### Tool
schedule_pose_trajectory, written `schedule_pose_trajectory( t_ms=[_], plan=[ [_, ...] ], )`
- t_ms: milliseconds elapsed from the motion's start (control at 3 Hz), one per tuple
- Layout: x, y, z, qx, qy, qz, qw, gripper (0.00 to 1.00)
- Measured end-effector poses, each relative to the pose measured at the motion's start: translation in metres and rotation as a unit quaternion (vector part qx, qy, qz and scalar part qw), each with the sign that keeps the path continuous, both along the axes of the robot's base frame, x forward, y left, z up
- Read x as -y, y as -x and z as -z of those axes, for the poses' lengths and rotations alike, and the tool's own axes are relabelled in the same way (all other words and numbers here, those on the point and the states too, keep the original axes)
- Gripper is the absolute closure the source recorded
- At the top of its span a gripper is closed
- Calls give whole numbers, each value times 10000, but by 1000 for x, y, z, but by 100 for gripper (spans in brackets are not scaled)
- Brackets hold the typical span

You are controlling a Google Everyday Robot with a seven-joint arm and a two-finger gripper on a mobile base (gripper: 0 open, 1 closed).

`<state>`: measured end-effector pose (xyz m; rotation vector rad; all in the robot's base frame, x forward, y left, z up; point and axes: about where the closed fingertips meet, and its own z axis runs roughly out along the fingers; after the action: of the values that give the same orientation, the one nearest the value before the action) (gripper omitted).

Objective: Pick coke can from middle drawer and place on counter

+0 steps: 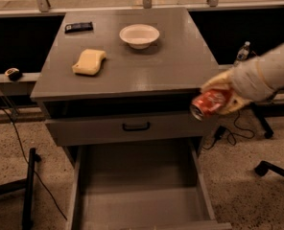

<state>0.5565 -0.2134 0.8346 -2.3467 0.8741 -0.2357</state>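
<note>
Camera view, far left first: small round dark object (pixel 12 73) on a low ledge, well apart from the work. Next, on the desk (pixel 180 66): flat black device (pixel 78 27) at the back left, yellow sponge (pixel 89 62) nearer the front, white bowl (pixel 139 35) at the back centre. Leaves the front right part of the top bare.

Under the top, a shut drawer front with a black handle (pixel 136 126); below that, the middle drawer (pixel 137 210) pulled well out, grey floor bare.

Further right, the coke can (pixel 210 103), up in the air just off the desk's front right corner and about level with the top surface. Tilted almost onto its side, silver end pointing down and to the left. Tool (pixel 222 96) clamped on the can, pale yellow fingers (pixel 214 83) wrapped over and under its body, white arm reaching in from the right edge.

Judged as a light, thin-walled, smooth thing: likely to dent under a hard squeeze and to slide under a weak one. Best gripped across the middle of the cylinder, much as held now, never by the rims. Calls for rising past the overhanging edge, then turning upright before setting down on the bare front right area, away from the bowl. Main risk: clipping the overhang on the way up.

Far right: clear bottle (pixel 242 51) in the background and a black chair base (pixel 276 169) on the floor.
</note>
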Motion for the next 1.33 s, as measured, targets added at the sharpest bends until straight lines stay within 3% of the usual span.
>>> schedule_pose_trajectory(
  t_ms=[333, 667, 1000, 1333],
  plan=[
    [-31, -25, -26, -365, 0, 347, 9987, 100],
    [-54, -48, -38, -993, -264, 765, 9918, 100],
    [-86, -73, -39, -1895, -760, 1165, 9720, 96],
    [-105, -83, -41, -2230, -1041, 1341, 9599, 73]
  ],
)
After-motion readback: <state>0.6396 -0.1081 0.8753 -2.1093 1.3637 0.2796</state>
